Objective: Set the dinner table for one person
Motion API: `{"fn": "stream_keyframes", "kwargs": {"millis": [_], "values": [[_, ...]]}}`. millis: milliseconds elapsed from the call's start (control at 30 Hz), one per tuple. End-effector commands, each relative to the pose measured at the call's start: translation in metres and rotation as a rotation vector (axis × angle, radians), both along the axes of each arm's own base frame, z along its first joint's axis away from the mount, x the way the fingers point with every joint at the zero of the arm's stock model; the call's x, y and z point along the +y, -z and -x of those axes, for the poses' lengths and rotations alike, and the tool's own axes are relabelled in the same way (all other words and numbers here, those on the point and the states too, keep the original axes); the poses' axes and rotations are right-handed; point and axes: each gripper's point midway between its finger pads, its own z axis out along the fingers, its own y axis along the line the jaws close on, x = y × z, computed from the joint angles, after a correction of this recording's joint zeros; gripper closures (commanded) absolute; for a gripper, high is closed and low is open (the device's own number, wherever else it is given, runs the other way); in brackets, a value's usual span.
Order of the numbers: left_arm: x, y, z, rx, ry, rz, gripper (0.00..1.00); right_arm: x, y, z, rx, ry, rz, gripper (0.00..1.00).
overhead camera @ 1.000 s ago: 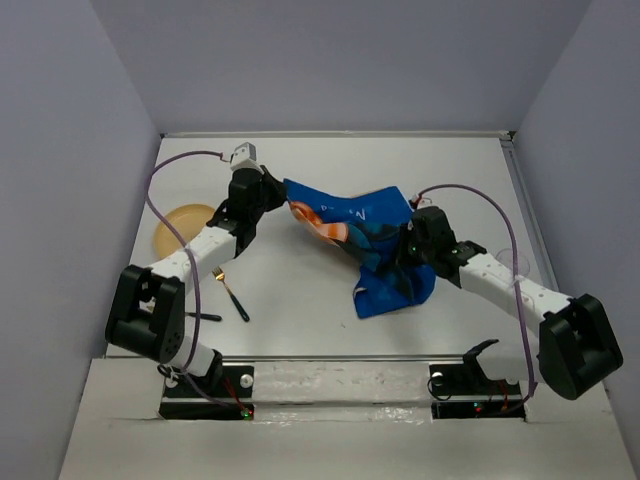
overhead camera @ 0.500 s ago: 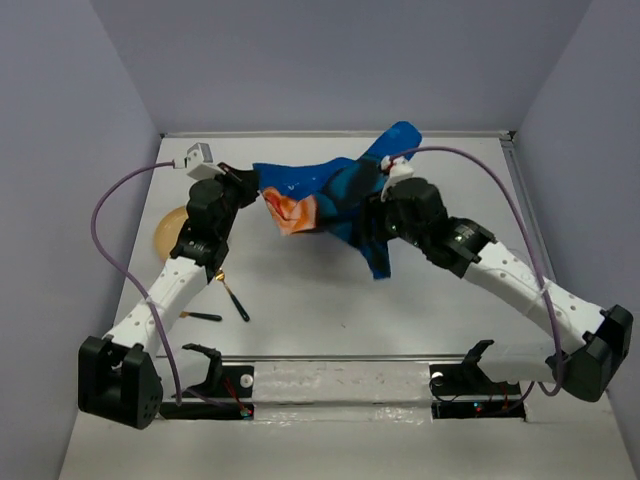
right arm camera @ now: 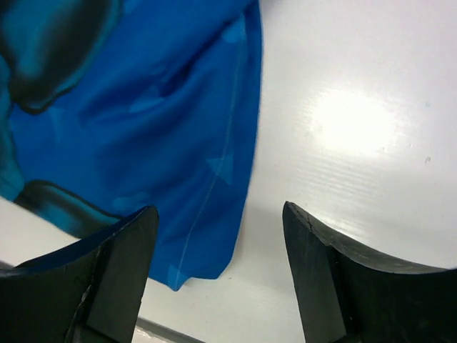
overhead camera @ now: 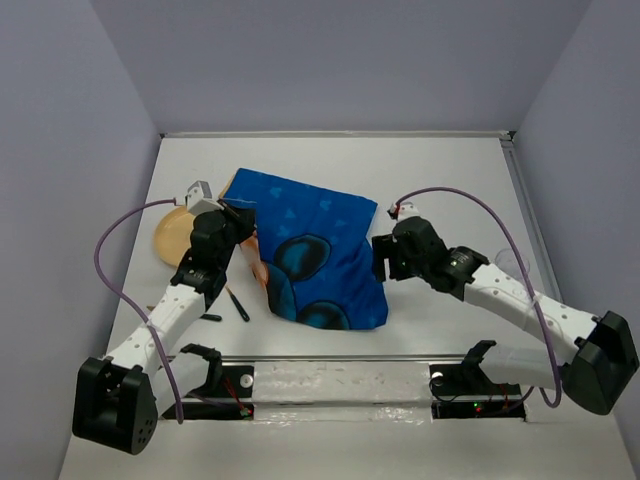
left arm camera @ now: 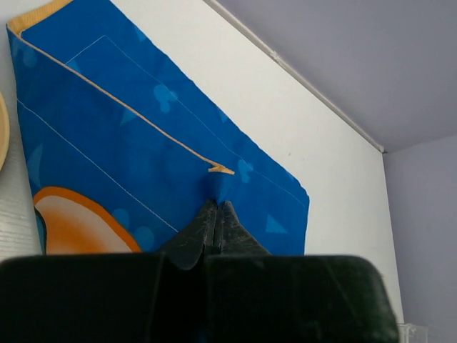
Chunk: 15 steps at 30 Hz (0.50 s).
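The left arm (overhead camera: pixel 165 315) rises from its base and reaches forward and inward, wrist angled toward the middle. The left gripper (left arm camera: pixel 216 214) is pressed tight together, pinching a pucker of the blue placemat (left arm camera: pixel 143 143). The right arm (overhead camera: pixel 510 295) stretches low and leftward. The right gripper (right arm camera: pixel 218 214) has its jaws spread wide, gripping nothing

Dinner table (overhead camera: pixel 440 170): large, flat, white, metal-rimmed.
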Motion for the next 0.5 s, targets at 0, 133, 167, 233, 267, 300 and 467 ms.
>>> {"fn": "stream_keyframes", "kwargs": {"millis": [0,133,167,233,267,300,467], "values": [[0.000,-0.032,-0.003,-0.104,-0.001,0.033,1.00,-0.011,0.043,-0.006,0.069,0.071,0.001,0.29],[-0.005,-0.038,-0.003,-0.116,0.028,0.040,1.00,0.003,0.066,-0.016,0.118,0.053,-0.025,0.36],[-0.006,-0.038,-0.003,-0.119,0.034,0.040,1.00,0.009,0.069,-0.016,0.132,0.033,-0.044,0.37],[-0.007,-0.042,-0.001,-0.129,0.039,0.042,1.00,0.018,0.076,-0.019,0.146,0.018,-0.063,0.40],[-0.007,-0.044,0.000,-0.134,0.043,0.040,1.00,0.023,0.077,-0.020,0.149,0.010,-0.076,0.41],[-0.007,-0.043,0.000,-0.135,0.045,0.037,1.00,0.026,0.079,-0.021,0.153,0.003,-0.085,0.41],[-0.011,-0.042,0.002,-0.132,0.067,0.040,1.00,0.045,0.100,-0.019,0.221,-0.036,-0.134,0.42]]}}
